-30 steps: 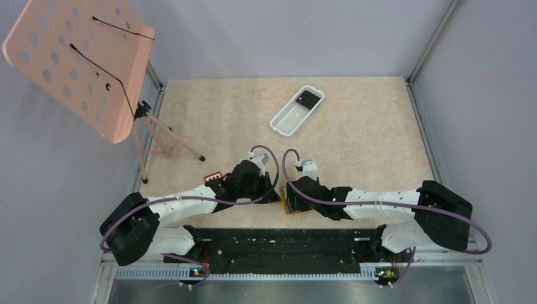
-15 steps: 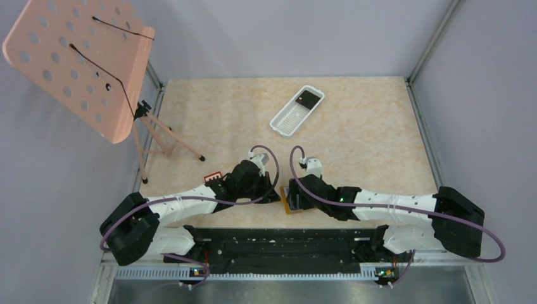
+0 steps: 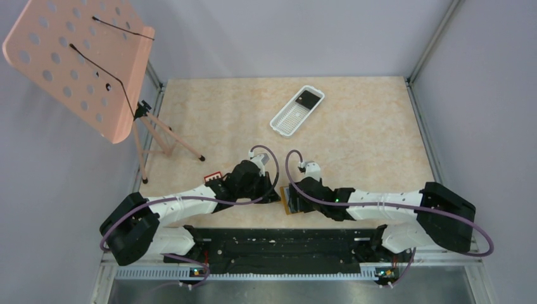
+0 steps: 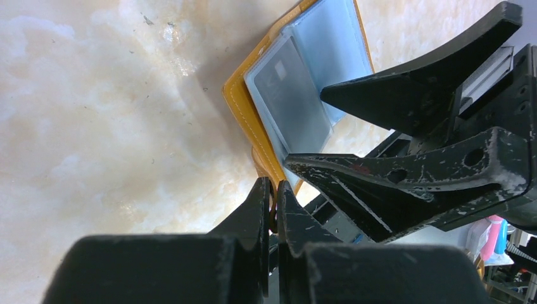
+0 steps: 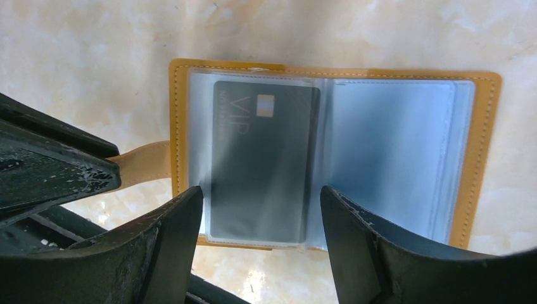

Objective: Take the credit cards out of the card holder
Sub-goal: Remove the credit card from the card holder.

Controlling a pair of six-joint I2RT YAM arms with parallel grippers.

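We bring our right gripper (image 5: 261,190) back over the open card holder (image 5: 392,152), jaws wide and empty
Left gripper (image 4: 272,187) stays pinched on its tab (image 5: 142,166); credit card (image 5: 263,152) not yet pulled

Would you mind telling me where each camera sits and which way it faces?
Top external: above and behind, looking down on the table; both arms show.
Left wrist: low, facing the open card holder; left gripper, shut on its tab, shows.
Right wrist: above it, looking down; open right gripper shows.
Both wrist views share the card holder.
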